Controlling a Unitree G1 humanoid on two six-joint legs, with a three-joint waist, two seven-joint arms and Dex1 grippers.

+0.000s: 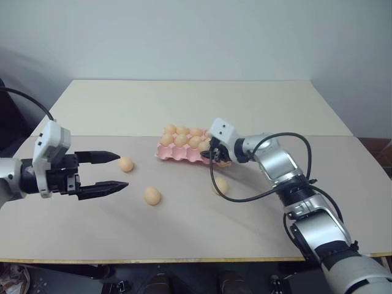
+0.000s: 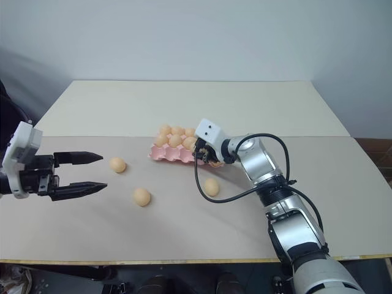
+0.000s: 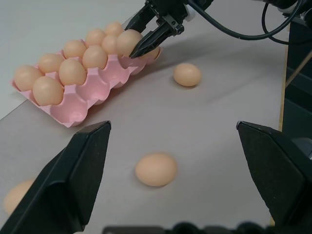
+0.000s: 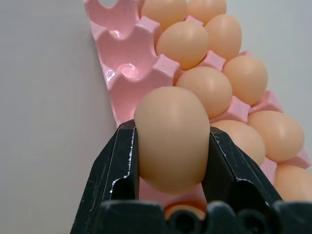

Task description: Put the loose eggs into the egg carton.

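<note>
Egg clamped in my right jaws, long axis upright between the fingers, just over the near right end of the egg carton. Carton mostly full. Left jaws wide open, holding nothing. Three loose eggs on the beige surface between both arms. Pale wall behind.

Bare test room: plain table, blank wall.

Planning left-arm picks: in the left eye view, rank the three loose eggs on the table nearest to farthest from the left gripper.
From the left gripper:
1. Egg just past its fingertips, at the table's left.
2. Egg nearer the front edge, slightly farther right.
3. Egg under the right arm's cable, farthest.
</note>
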